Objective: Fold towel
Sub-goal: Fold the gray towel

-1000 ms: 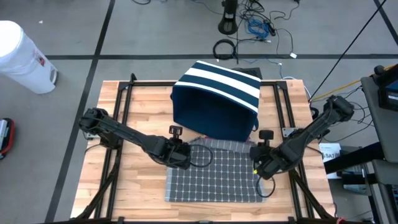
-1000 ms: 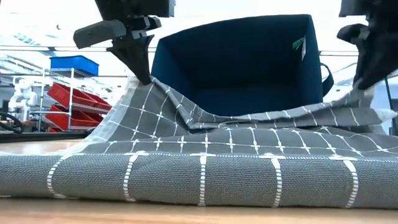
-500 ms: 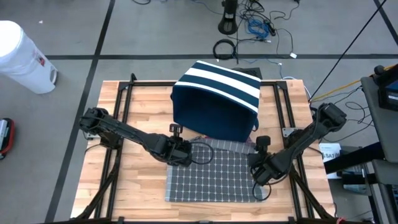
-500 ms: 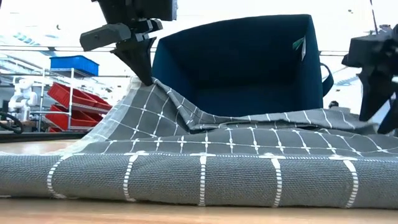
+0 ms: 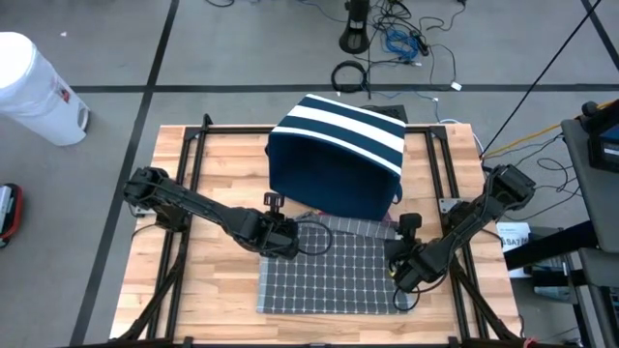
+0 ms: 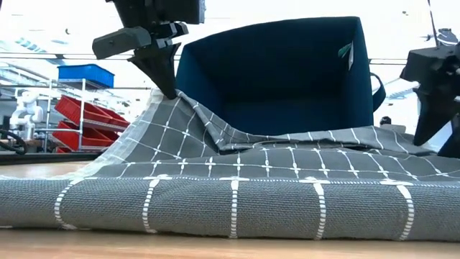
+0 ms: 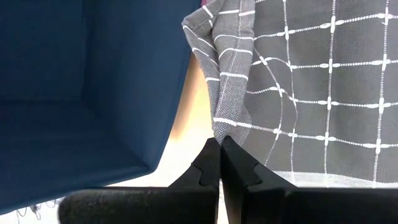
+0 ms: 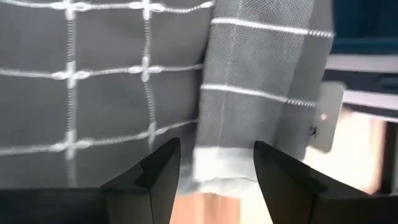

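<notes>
Towel-wise, just one: a grey woven towel with a white grid pattern (image 5: 334, 271), lying lower centre on the wooden slat bench (image 5: 213, 290), its far edge rumpled against the single navy fabric bin with white stripes (image 5: 338, 155). Left claw (image 5: 287, 239) is clenched on the towel's upper-left corner, lifting it. Right claw (image 5: 398, 271) hangs released at the right edge, fingers (image 8: 149, 177) spread, gripping nothing.

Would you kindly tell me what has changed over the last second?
The right gripper opened its jaws, let its towel corner drop flat, and moved slightly toward the table's near edge. The left gripper stays shut on its raised corner; the blue bin is unmoved.
</notes>
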